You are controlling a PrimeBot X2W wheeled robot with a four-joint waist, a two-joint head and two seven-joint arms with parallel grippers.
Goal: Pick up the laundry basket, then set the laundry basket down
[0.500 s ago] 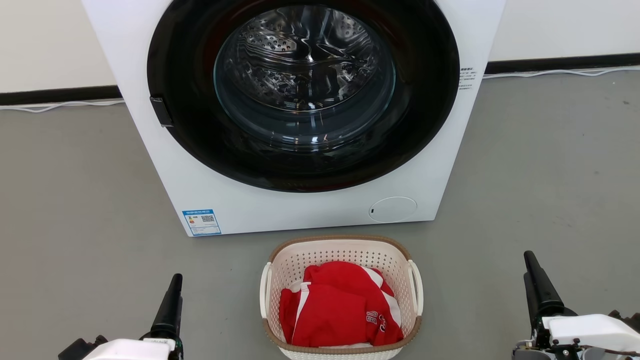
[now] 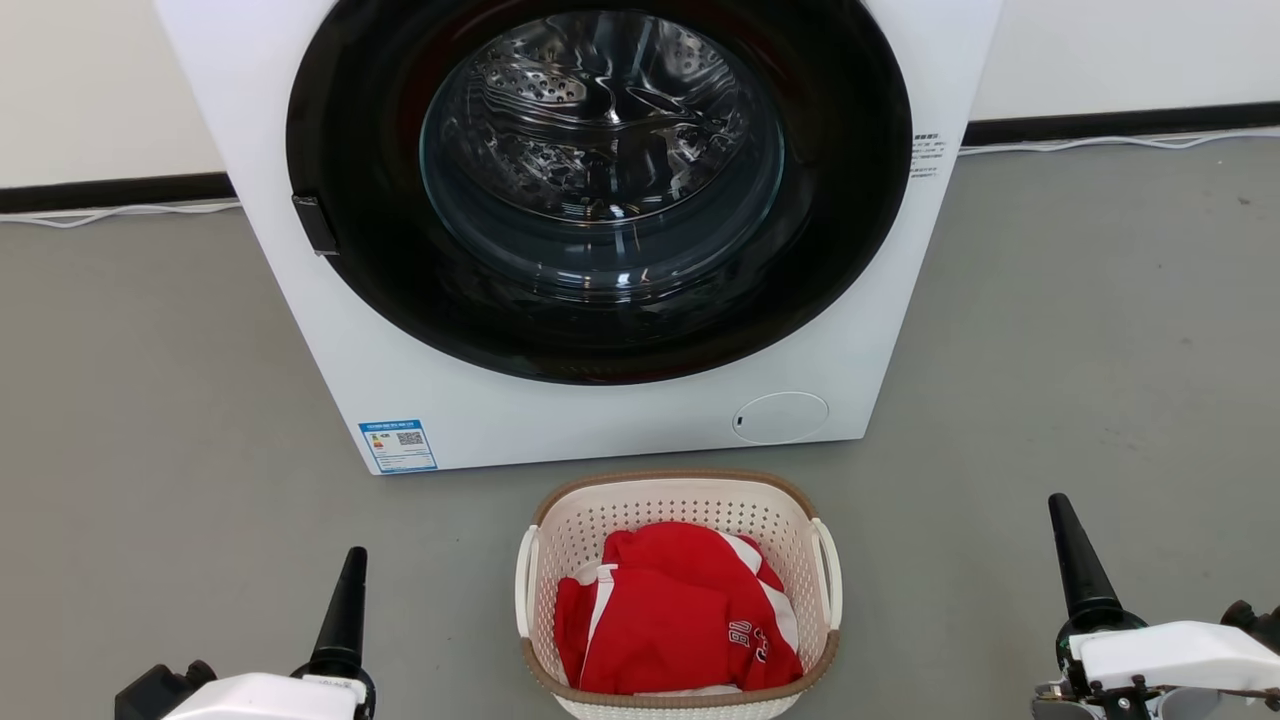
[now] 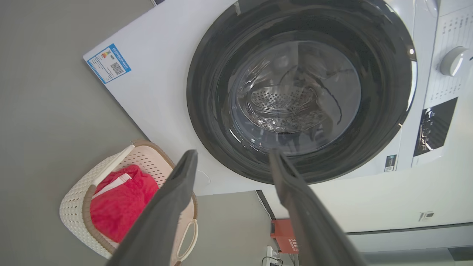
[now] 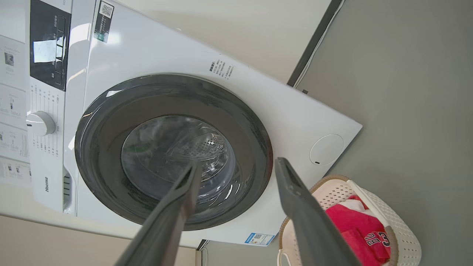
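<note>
Well, both jaws stood wide and held nothing: the left gripper [image 3: 232, 159] and right gripper [image 4: 238, 166] hung well apart from the small cream holey plastic laundry basket [image 2: 665, 478], one on each side. It sat on the grey floor [image 2: 150, 400] before the white washing machine [image 2: 400, 380], not lifted yet. Wrist views added the washer's white knob [image 3: 453, 61].

Grey floor [image 2: 150, 400]: washing machine [image 2: 600, 200], laundry basket [image 2: 680, 500]

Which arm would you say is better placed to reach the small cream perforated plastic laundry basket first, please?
Left, probably: the left gripper stands nearer the cream perforated laundry basket than the right gripper. Both are open, flanking it, touching nothing.
</note>
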